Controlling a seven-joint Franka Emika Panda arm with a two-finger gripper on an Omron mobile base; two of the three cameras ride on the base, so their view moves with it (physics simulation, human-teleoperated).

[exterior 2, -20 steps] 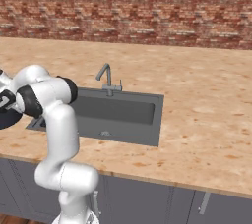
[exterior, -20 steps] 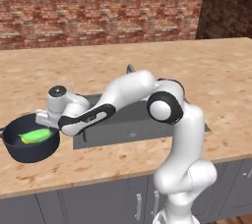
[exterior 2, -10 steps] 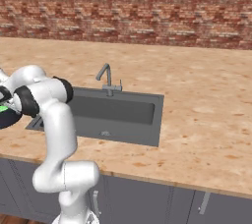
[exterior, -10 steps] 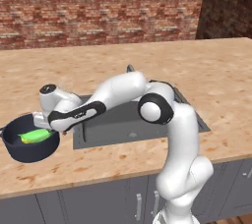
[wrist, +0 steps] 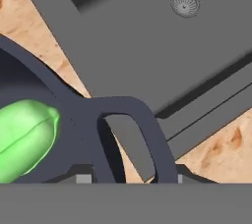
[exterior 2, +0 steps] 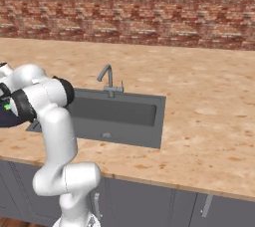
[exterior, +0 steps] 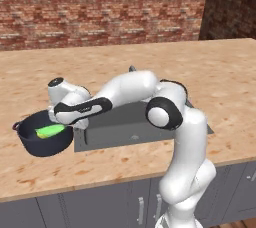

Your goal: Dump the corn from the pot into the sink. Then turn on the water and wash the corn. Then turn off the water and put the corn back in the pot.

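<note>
A speckled tan worktop [exterior 2: 209, 121] runs beneath a red brick wall [exterior 2: 149, 7]. Below its front edge sit grey cabinet doors [exterior 2: 149, 203] with slim metal handles [exterior 2: 205, 205].

the pot [exterior: 42, 139] is held slightly above the counter [exterior: 125, 164] just left of the sink [exterior: 130, 129], its near loop handle [wrist: 130, 134] reaching over the sink's rim. the corn [exterior: 50, 131] lies inside the pot. the gripper [exterior: 75, 124] is closed on that handle, and the faucet [exterior 2: 107, 79] stands at the sink's back edge.
</note>
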